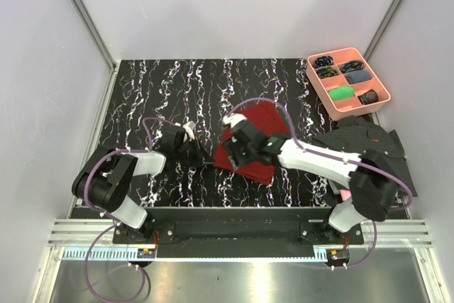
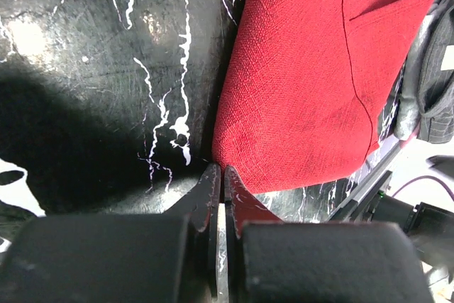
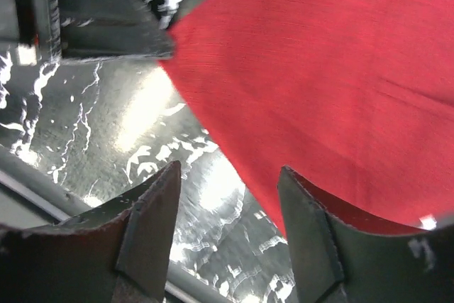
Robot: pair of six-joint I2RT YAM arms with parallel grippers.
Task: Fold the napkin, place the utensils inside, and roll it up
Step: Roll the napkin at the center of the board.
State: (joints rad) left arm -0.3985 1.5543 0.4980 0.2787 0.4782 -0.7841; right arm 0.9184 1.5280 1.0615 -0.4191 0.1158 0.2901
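The dark red napkin (image 1: 254, 138) lies flat on the black marbled table, folded over, with a layered edge showing in the left wrist view (image 2: 312, 76). My left gripper (image 1: 201, 157) is shut, its tips (image 2: 218, 172) pinched right on the napkin's near left corner. My right gripper (image 1: 238, 150) hovers over the napkin's front edge with its jaws open (image 3: 228, 175). One finger (image 3: 301, 211) is above the cloth (image 3: 319, 69) and the other is above bare table. Nothing is between them. The utensils are out of view.
A pink compartment tray (image 1: 383, 84) with small items stands at the back right. A dark striped shirt (image 1: 369, 141) lies at the right, beside the right arm. White walls enclose the table (image 1: 163, 90) on three sides.
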